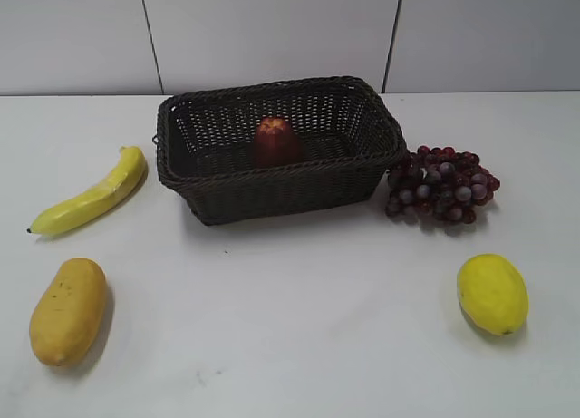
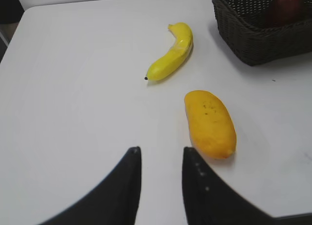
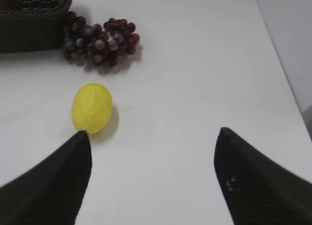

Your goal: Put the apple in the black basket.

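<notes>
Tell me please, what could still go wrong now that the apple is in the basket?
1. The apple stands upright inside the black basket; a knock might tip it over.
2. The right hand is open high above the desk; lowering it onto the lemon could push it.

The apple (image 1: 275, 140) sits inside the black basket (image 1: 272, 189), which stands at the back middle of the desk (image 1: 299, 327). Left of the basket lies a banana (image 1: 94, 196), with a mango (image 1: 68, 310) in front of it. Touching the basket's right side is a bunch of grapes (image 1: 442, 185), with a lemon (image 1: 492, 293) in front of them.
</notes>
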You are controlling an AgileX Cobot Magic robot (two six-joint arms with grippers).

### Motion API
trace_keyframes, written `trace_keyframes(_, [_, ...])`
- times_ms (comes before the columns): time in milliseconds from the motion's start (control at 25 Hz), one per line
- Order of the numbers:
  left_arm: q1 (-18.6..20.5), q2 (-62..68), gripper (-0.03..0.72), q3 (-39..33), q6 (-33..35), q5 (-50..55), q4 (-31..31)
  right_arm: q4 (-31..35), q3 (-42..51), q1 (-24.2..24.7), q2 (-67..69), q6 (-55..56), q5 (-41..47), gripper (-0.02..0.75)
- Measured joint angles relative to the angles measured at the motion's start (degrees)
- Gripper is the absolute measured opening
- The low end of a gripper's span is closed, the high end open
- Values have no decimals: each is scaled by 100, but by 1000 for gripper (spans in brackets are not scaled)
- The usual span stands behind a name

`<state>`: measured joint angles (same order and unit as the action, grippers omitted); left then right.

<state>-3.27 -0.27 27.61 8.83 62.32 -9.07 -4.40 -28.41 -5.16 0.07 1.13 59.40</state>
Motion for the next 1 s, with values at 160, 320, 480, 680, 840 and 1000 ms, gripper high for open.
trace_keyframes(160, [0,0,223,0,0,0,0,0,0,434,-26,0,0,591])
trace_keyframes(320, [0,0,223,0,0,0,0,0,0,497,-26,0,0,591])
trace_keyframes(480, [0,0,223,0,0,0,0,0,0,497,-31,0,0,591])
trace_keyframes(680, [0,0,223,0,0,0,0,0,0,497,-31,0,0,591])
trace_keyframes(840, [0,0,223,0,0,0,0,0,0,497,-31,0,0,591])
trace_keyframes(1000, [0,0,223,0,0,0,0,0,0,497,-31,0,0,591])
